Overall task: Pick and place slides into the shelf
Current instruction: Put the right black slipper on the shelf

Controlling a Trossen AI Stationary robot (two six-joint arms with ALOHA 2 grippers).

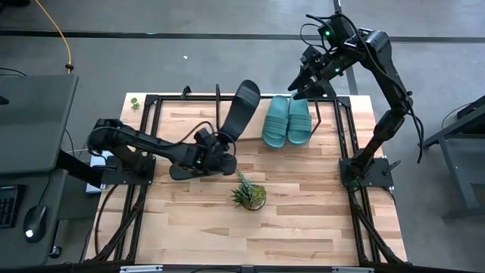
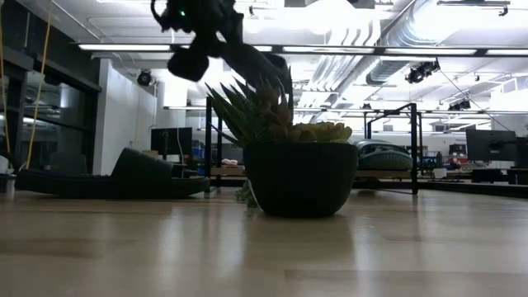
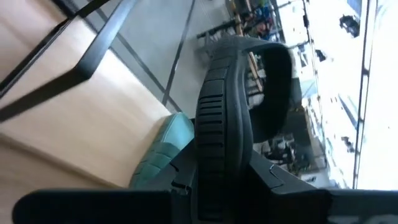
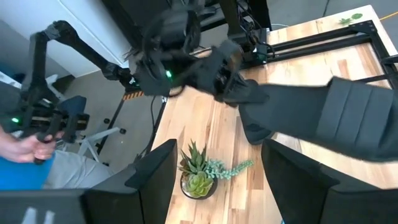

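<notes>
High view, worktop (image 1: pixel 303 205): carries the shelf, plant and arms.
Shelf (image 1: pixel 345 129): far edge; two teal slides (image 1: pixel 288 120) already side by side on it.
Left gripper (image 1: pixel 220 140): jaws clamped on a black slide (image 1: pixel 241 108), lifted toe-first toward the shelf, beside the teal pair.
Second black slide (image 1: pixel 198 168): on the worktop under the left arm, waiting.
Right gripper (image 1: pixel 303 85): above the shelf, jaws wide, clear.
Plant (image 1: pixel 249 194): mid-worktop, apart.

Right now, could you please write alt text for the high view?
Seen from above, the left hand holds a black slide angled toward the shelf, where two teal slides sit. The right hand hovers beyond them; a potted plant stands mid-table.
</notes>
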